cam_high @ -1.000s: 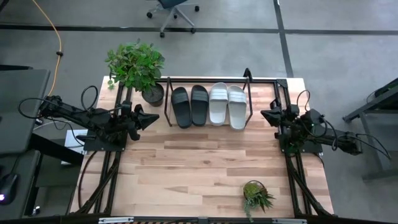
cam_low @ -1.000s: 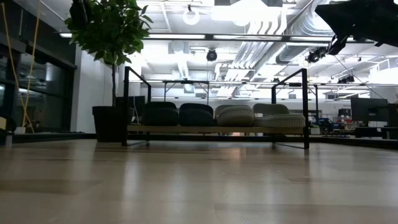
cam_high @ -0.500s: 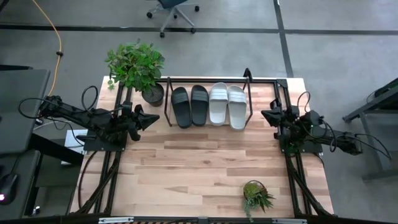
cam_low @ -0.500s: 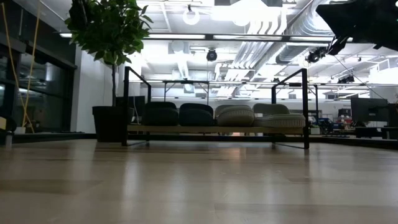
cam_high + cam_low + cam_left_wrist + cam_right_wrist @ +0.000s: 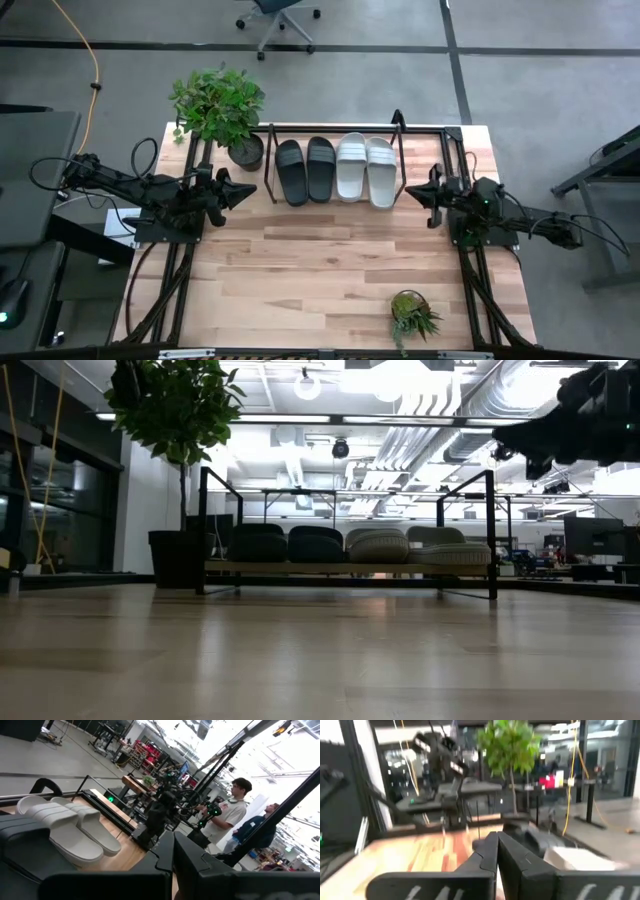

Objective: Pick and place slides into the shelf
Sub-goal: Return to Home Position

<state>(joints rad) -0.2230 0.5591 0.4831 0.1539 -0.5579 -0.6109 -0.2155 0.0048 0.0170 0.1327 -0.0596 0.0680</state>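
Four slides stand side by side, soles down, on the board of the shelf (image 5: 334, 127) at the table's far edge: two black slides (image 5: 305, 170) on the left, two light grey slides (image 5: 366, 169) on the right. The low view shows them in a row inside the shelf (image 5: 490, 530). My left gripper (image 5: 250, 192) hovers shut just left of the shelf; its wrist view shows the grey slides (image 5: 65, 827). My right gripper (image 5: 410, 193) hovers shut just right of the shelf, above the table. Neither touches anything.
A big potted plant (image 5: 220, 108) stands at the far left corner beside the shelf. A small potted plant (image 5: 411, 316) sits near the near right corner. Bare wood (image 5: 320, 260) lies between the arms. People (image 5: 235, 815) stand beyond the table.
My right gripper has moved toward the table's left, closer to the shelf's right end, and has come down; in the low view the arm has dropped from the top corner. The left arm and the slides have stayed put.
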